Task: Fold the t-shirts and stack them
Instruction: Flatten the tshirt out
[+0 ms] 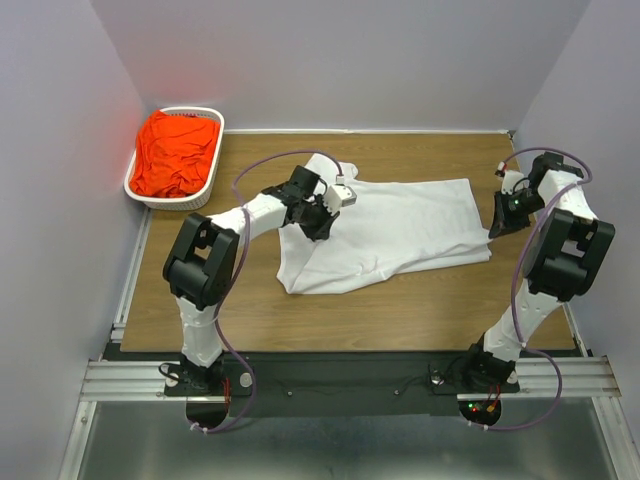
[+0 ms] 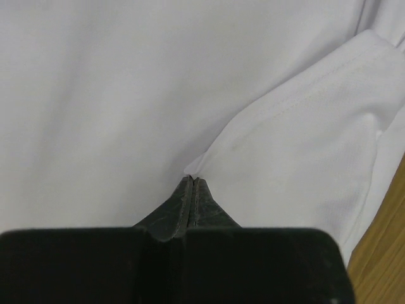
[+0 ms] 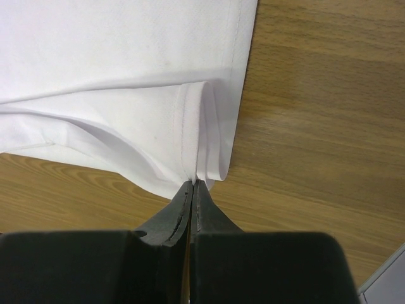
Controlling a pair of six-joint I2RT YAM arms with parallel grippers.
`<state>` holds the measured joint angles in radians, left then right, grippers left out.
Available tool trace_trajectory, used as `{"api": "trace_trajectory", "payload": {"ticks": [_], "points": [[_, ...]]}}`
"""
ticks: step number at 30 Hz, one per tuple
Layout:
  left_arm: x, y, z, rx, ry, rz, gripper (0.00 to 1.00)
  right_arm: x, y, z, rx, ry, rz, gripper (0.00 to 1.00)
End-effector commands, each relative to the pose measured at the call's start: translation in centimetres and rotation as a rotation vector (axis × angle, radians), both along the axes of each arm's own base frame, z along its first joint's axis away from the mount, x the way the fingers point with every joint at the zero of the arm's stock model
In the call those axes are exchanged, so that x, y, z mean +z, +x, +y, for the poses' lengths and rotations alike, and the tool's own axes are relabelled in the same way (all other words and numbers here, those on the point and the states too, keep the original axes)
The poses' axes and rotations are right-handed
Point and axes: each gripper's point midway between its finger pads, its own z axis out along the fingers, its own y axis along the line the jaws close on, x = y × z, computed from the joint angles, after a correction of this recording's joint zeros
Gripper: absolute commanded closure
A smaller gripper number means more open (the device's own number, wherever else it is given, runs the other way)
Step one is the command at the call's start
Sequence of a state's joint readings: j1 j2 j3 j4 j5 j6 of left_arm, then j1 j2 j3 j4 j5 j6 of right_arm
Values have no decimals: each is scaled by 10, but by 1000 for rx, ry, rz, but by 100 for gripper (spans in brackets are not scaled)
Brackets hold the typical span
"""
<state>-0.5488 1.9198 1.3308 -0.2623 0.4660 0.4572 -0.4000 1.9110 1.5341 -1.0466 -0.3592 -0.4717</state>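
Both pincers clamped on the white t-shirt (image 1: 400,225)
The left gripper (image 2: 192,182) pinches a pucker near its left end, and the right gripper (image 3: 192,185) nips its doubled hem at the right edge. It lies spread on the table (image 1: 400,310). The orange-red t-shirt (image 1: 175,152) fills the basket (image 1: 205,190) beyond its left end.

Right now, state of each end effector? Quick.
Left end effector: closed, pinching a fold of the white t-shirt.
Right end effector: closed, pinching the white t-shirt's hem corner.
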Motion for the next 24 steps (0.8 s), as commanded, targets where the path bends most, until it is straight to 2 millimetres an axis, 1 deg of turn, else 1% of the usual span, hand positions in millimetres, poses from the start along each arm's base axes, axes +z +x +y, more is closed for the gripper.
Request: {"api": "trace_trajectory", "payload": {"ticks": [1, 2, 4, 5, 6, 7, 8, 9, 10, 11, 12, 13, 14, 16, 17, 18, 19, 20, 21, 22, 23, 24], "points": [[61, -13, -6, -66, -92, -91, 100, 29, -9, -1, 25, -27, -47, 99], [65, -22, -4, -85, -93, -72, 100, 32, -12, -2, 30, -39, -45, 99], [74, -37, 2, -120, -97, -64, 100, 34, -26, -2, 55, -54, -27, 99], [89, -47, 3, -164, -116, -89, 100, 42, -32, -5, 61, -84, -40, 99], [94, -66, 9, -193, -109, -71, 100, 38, -44, -5, 86, -92, -17, 99], [97, -76, 12, -216, -108, -68, 100, 37, -52, -6, 97, -106, -6, 99], [97, -91, 17, -256, -99, -55, 100, 43, -62, -9, 106, -145, -11, 99], [89, -107, 23, -284, -83, -31, 100, 42, -71, -10, 144, -164, -2, 99], [88, -118, 26, -309, -75, -27, 100, 35, -88, -6, 167, -160, 41, 99], [92, -138, 30, -353, -63, -34, 100, 40, -98, -7, 187, -193, 42, 99], [81, -153, 35, -400, -35, -25, 100, 39, -109, -7, 227, -201, 62, 99], [83, -163, 40, -428, -25, -41, 100, 32, -124, -4, 251, -198, 99, 99], [70, -184, 46, -484, 16, -15, 100, 35, -133, -6, 284, -234, 100, 99], [62, -201, 55, -533, 46, -5, 100, 31, -151, -6, 325, -253, 132, 99], [63, -212, 57, -567, 58, -22, 100, 24, -166, -6, 347, -265, 172, 99], [51, -224, 66, -593, 89, 3, 100, 24, -173, -7, 379, -289, 168, 99], [48, -231, 69, -616, 102, 1, 100, 22, -179, -7, 401, -302, 180, 99], [46, -235, 74, -630, 122, -17, 98, 18, -187, -7, 422, -308, 198, 98], [39, -249, 77, -672, 144, -7, 92, 10, -200, -7, 463, -306, 233, 93], [39, -253, 79, -699, 148, -33, 78, 9, -207, -11, 476, -342, 246, 76], [38, -255, 82, -712, 158, -38, 73, 8, -213, -12, 492, -352, 261, 67], [40, -255, 82, -713, 162, -40, 58, 6, -218, -11, 517, -359, 261, 51]]}}
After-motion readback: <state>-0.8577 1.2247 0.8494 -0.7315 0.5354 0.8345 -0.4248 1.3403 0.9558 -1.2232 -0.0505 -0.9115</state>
